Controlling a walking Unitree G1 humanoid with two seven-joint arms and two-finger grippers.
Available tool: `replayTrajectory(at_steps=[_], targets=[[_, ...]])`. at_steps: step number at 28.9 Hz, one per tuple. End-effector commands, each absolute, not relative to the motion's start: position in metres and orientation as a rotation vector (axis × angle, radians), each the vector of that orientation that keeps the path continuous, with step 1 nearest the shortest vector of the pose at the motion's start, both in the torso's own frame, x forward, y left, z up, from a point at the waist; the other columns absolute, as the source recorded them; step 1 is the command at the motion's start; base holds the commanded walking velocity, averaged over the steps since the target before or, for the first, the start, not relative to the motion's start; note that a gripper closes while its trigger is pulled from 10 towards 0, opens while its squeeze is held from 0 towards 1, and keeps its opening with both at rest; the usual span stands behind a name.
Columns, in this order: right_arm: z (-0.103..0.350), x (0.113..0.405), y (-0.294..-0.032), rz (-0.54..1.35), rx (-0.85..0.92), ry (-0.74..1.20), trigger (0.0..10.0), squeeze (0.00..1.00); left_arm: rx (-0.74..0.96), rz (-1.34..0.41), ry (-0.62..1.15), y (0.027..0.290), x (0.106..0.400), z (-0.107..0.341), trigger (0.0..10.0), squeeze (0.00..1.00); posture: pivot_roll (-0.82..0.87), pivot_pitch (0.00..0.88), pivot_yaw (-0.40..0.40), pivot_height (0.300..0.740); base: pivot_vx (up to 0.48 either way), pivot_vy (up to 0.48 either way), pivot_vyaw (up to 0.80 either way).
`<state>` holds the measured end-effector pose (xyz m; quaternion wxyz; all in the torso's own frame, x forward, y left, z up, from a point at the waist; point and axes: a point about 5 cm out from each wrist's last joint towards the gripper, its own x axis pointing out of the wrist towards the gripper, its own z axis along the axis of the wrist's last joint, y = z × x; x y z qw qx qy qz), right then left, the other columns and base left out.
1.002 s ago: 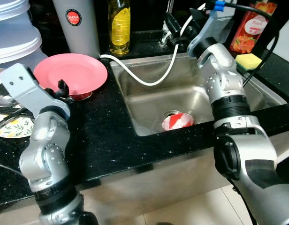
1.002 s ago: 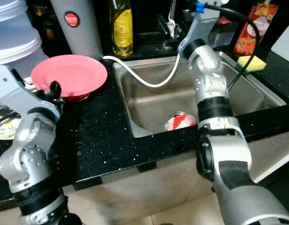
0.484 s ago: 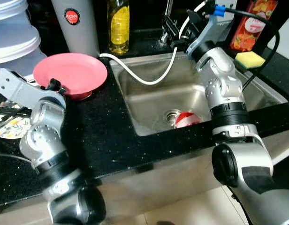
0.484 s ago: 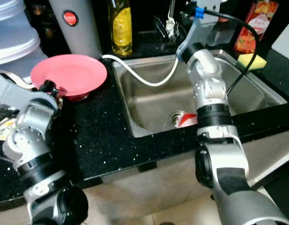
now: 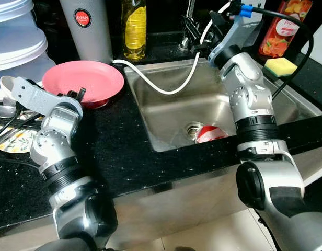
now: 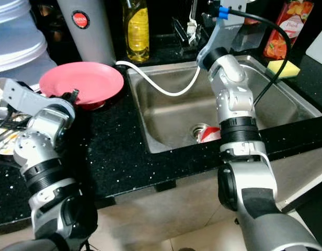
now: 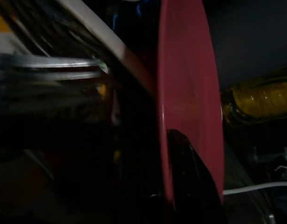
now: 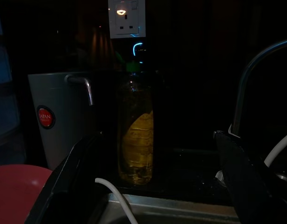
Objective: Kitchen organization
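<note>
1 pink plate (image 5: 83, 82) is sitting on the black bench (image 5: 119, 151), just to the left of the steel sink (image 5: 203, 104), with its far rim near a grey canister (image 5: 87, 29) and a yellow oil bottle (image 5: 134, 27). It appears to be resting on something low and dark, so its rim is standing a little above the bench. By my judgement it is light, stiff and smooth, probably plastic or melamine, so it should be slippery at the lip and could tip or slide if pushed from 1 side; the raised near rim looks like the sensible place to pinch it, 1 finger over and 1 under.

The left end effector (image 5: 73, 95) is reaching at that near rim. In the left wrist view the plate (image 7: 185, 93) is showing edge-on, and 1 black fingertip (image 7: 190, 186) is lying against its face; the other finger is lost in the dark, so I cannot tell how wide the fingers are standing or whether they are gripping the rim.

The right end effector (image 6: 195, 25) is hovering high over the back of the sink, beside the tap (image 5: 188, 31) and its white hose (image 5: 166, 86). Its 2 fingers are spread wide in the right wrist view, framing the oil bottle and holding nothing.

A red and white can (image 5: 210, 133) is lying at the sink drain, and a yellow sponge (image 5: 278, 66) is sitting on the right-hand bench. Cutlery and a patterned dish (image 5: 14, 141) are lying left of the plate.
</note>
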<state>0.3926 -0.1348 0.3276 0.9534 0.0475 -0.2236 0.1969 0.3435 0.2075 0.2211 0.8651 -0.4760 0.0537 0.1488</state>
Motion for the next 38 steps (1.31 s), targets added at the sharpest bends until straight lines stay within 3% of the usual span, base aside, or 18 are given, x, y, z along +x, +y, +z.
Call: replayTrajectory(at_steps=[1,8,12,13,14,17,23,28,31,38], targets=[[0.326,0.392,-0.139,0.397,0.104,-0.450,10.0,0.00,-0.978,0.375,0.142,0.214,0.341,0.213,0.0,0.00,-0.03,0.028,-0.023,0.740,0.000,0.000,0.00],[0.326,0.392,-0.136,0.406,0.108,-0.448,10.0,0.00,-0.946,0.413,0.127,0.217,0.337,0.210,0.0,0.00,-0.02,0.023,-0.025,0.740,0.000,0.000,0.00],[0.325,0.391,-0.134,0.416,0.107,-0.445,10.0,0.00,-0.880,0.359,0.017,0.215,0.331,0.226,0.0,0.00,-0.02,0.020,-0.028,0.740,0.000,0.000,0.00],[0.325,0.391,-0.132,0.426,0.103,-0.442,10.0,0.00,-0.847,0.297,-0.018,0.210,0.329,0.234,10.0,0.00,-0.02,0.018,-0.027,0.740,0.000,0.000,0.00],[0.325,0.391,-0.132,0.426,0.103,-0.442,10.0,0.00,-0.847,0.297,-0.018,0.210,0.329,0.234,10.0,0.00,-0.02,0.018,-0.027,0.740,0.000,0.000,0.00],[0.319,0.389,-0.127,0.481,0.097,-0.419,10.0,0.00,-0.798,0.067,-0.101,0.190,0.312,0.253,10.0,0.00,-0.02,0.016,-0.026,0.740,0.000,0.000,0.00],[0.313,0.390,-0.132,0.496,0.171,-0.384,10.0,0.00,-0.773,-0.104,-0.139,0.175,0.289,0.261,10.0,0.00,-0.01,0.013,-0.025,0.740,0.000,0.000,0.00],[0.311,0.391,-0.139,0.582,0.390,-0.320,10.0,0.00,-0.774,-0.310,-0.170,0.162,0.270,0.264,10.0,0.00,-0.01,0.015,-0.026,0.740,0.000,0.000,0.00],[0.312,0.385,-0.146,0.716,0.630,-0.277,10.0,0.00,-0.789,-0.451,-0.251,0.157,0.257,0.270,10.0,0.00,-0.01,0.017,-0.028,0.740,0.000,0.000,0.00],[0.309,0.370,-0.145,0.906,0.845,-0.232,10.0,0.00,-0.834,-0.591,-0.349,0.160,0.245,0.277,10.0,0.00,-0.02,0.019,-0.025,0.740,0.000,0.000,0.00]])
